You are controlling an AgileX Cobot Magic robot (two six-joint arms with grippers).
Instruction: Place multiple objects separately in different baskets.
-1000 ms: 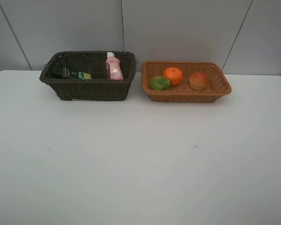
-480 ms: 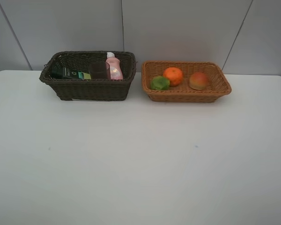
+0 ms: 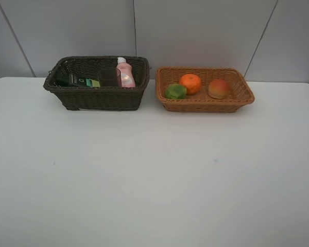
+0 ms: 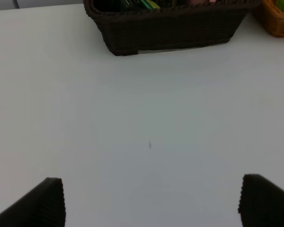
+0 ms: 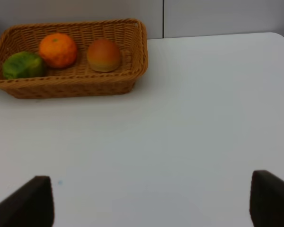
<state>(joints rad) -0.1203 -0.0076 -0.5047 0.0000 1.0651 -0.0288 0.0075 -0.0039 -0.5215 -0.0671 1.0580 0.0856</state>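
You have both end effectors, left [image 4: 150, 203] and right [image 5: 151, 201], spread wide and empty over bare counter [image 3: 154, 175], with every object ahead near the far edge: bottles in the dark basket [image 3: 96, 82], fruit in the tan basket [image 3: 204, 88].

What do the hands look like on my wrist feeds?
Only fingertips show. The left hand has two black, blocky fingers with fine ribbing along their inner edges. The right hand looks alike: two black fingers. No cables or markings visible.
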